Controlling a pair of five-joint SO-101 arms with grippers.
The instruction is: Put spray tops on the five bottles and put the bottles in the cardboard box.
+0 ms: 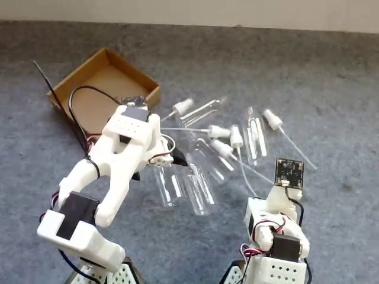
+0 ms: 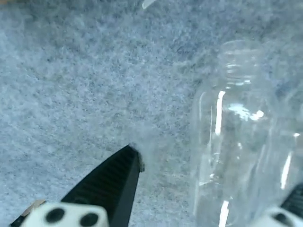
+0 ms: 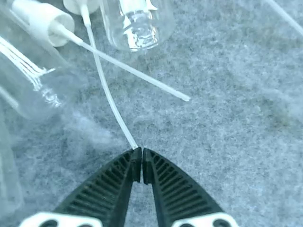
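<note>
Our left claw [image 2: 215, 172], released, straddles the clear plastic bottle [image 2: 236, 123] lying on the grey felt desk [image 2: 71, 85], so we should clench mid-body, neck left free; our right claw [image 3: 142, 158] is clenched empty.

A grey, felt-like table [image 1: 331, 89] carries an open cardboard box [image 1: 135, 69] toward its far left and, near the middle, a loose scatter of clear bottles [image 1: 198, 186] on their sides — perhaps five, the tangle being hard to count — with white spray tops [image 1: 218, 131] lying among them.
</note>
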